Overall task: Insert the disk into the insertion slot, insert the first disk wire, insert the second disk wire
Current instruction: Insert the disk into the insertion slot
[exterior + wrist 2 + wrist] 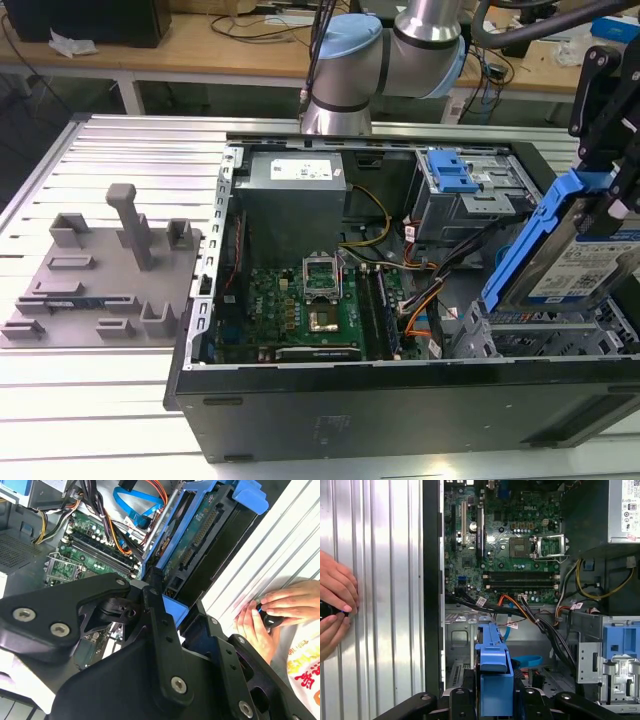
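A ribbed aluminium tabletop (120, 150) is being occupied by an open computer case (400, 410). A grey fixture plate (100, 280) is being carried beside the case on the exterior view's left, and wooden benches (200, 50) are being shown behind it. The disk (590, 265) is being held above the case's end at the exterior view's right, just over the insertion slot (540, 335) and not yet in it. Its long axis is being slanted steeply, with the lower end pointing down into the case. The pincer (608, 185) is being clamped on the disk's blue carrier. A person's hands (335, 605) are being held together outside the case wall.
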